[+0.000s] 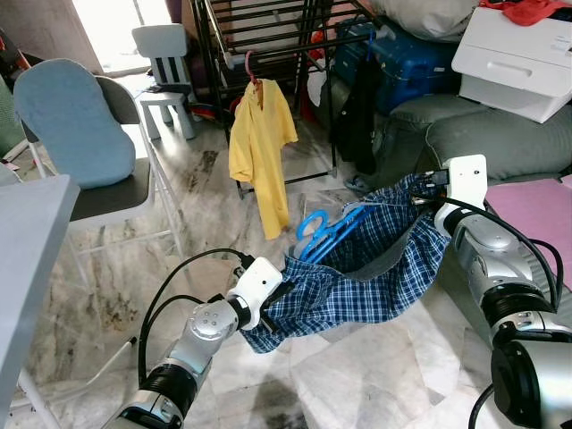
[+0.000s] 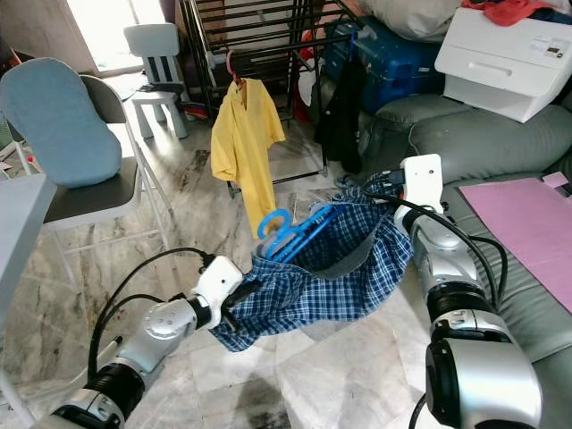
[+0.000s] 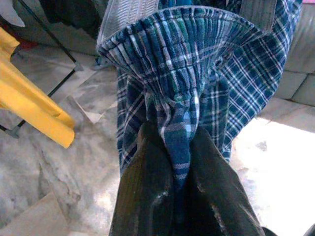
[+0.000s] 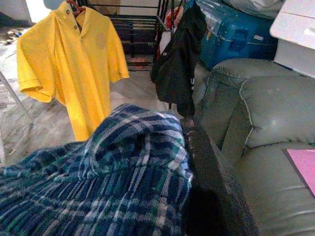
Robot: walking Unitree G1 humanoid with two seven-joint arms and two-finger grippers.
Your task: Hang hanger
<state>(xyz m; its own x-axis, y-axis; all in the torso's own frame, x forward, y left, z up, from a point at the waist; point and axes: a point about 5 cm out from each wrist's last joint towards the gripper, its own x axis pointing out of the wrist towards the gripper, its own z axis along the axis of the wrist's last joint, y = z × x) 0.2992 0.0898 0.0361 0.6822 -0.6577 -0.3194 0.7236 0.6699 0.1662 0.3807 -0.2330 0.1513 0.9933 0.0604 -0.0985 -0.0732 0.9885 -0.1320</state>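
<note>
A pair of blue plaid shorts (image 1: 357,286) sags like a hammock between my two grippers above the marble floor. A blue plastic hanger (image 1: 323,231) lies partly inside it, its hook sticking out at the far edge. My left gripper (image 1: 279,299) is low and shut on the shorts' near hem; the left wrist view shows the bunched cloth (image 3: 179,123) pinched between both black fingers (image 3: 147,196). My right gripper (image 1: 431,192) is higher, by the sofa, shut on the shorts' other end. Cloth (image 4: 123,187) drapes beside one finger (image 4: 211,167) in the right wrist view.
A black drying rack (image 1: 268,36) stands ahead with a yellow polo shirt (image 1: 261,143) and a black garment (image 1: 357,116) hanging on it. A grey-green sofa (image 1: 500,134) is on the right, a padded chair (image 1: 89,143) and table edge (image 1: 27,268) on the left.
</note>
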